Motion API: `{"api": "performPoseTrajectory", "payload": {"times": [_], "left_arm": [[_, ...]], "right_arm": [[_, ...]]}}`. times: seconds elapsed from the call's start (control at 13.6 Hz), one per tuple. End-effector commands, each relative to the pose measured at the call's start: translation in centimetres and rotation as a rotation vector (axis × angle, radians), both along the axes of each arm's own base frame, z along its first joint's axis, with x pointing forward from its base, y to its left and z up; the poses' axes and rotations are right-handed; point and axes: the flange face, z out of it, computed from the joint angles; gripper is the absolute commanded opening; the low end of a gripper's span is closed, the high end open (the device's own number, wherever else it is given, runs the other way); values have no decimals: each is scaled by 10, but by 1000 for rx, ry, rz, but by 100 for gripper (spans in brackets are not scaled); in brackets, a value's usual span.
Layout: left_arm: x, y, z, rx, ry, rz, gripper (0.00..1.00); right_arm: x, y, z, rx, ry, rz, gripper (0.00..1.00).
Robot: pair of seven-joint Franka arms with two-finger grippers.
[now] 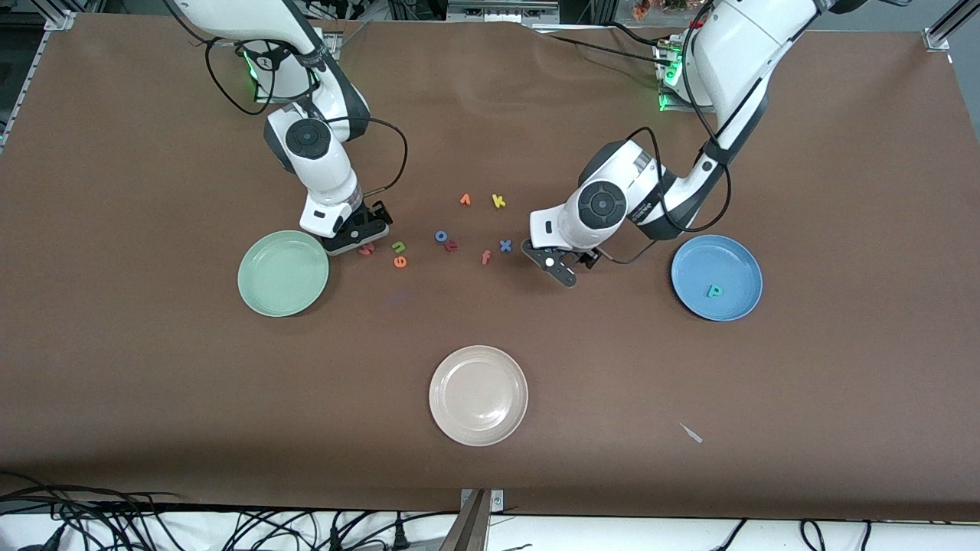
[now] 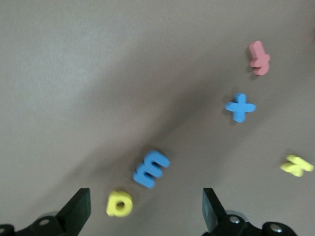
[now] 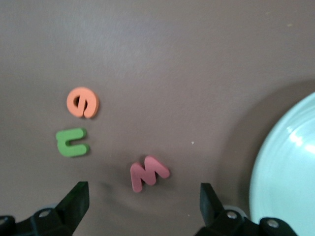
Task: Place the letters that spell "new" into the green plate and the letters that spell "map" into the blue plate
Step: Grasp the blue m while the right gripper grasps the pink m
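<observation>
The red "w" (image 3: pixel 148 172) lies just ahead of my open right gripper (image 3: pixel 142 201), which hangs low beside the green plate (image 1: pixel 283 273). The lime "n" (image 3: pixel 72 142) and orange "e" (image 3: pixel 82 102) lie a little past the "w" (image 1: pixel 367 249). My open left gripper (image 2: pixel 145 206) hovers low over the yellow "a" (image 2: pixel 119 203) and blue "m" (image 2: pixel 151 169); the hand (image 1: pixel 553 260) hides both in the front view. The teal "p" (image 1: pixel 713 291) lies in the blue plate (image 1: pixel 717 260).
A beige plate (image 1: pixel 478 395) sits nearest the front camera. Loose between the arms lie a blue "o" (image 1: pixel 442 236) touching a red letter (image 1: pixel 452 246), a pink "f" (image 1: pixel 485 257), a blue "x" (image 1: pixel 505 246), a yellow "k" (image 1: pixel 498 201) and an orange letter (image 1: pixel 465 200).
</observation>
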Motion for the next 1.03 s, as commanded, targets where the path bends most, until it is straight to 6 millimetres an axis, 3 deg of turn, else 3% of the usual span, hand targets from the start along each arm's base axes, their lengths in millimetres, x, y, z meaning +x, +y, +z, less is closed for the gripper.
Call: {"api": "performPoseTrajectory", "payload": {"times": [0.0,0.22,0.44,0.59,0.74,0.81,0.96], "left_arm": [[-17,-7,-19,-1,-69,-116,96],[-24,-10,-24,-3,-69,-127,80],[-25,-7,-35,1,-99,-169,64],[-28,-8,-37,2,-96,-174,39],[-28,-8,-37,2,-96,-172,7],[-26,-6,-35,4,-99,-169,0],[-18,-5,-17,9,-121,-161,0]], "right_arm": [[-3,-2,-7,0,-10,89,100],[-2,-3,-10,-1,-13,132,100],[-2,-3,-28,26,-43,176,99],[1,-6,-33,37,-60,189,95],[1,-6,-34,35,-57,190,94],[1,-6,-34,35,-57,192,91],[3,-5,-32,36,-61,192,81]]}}
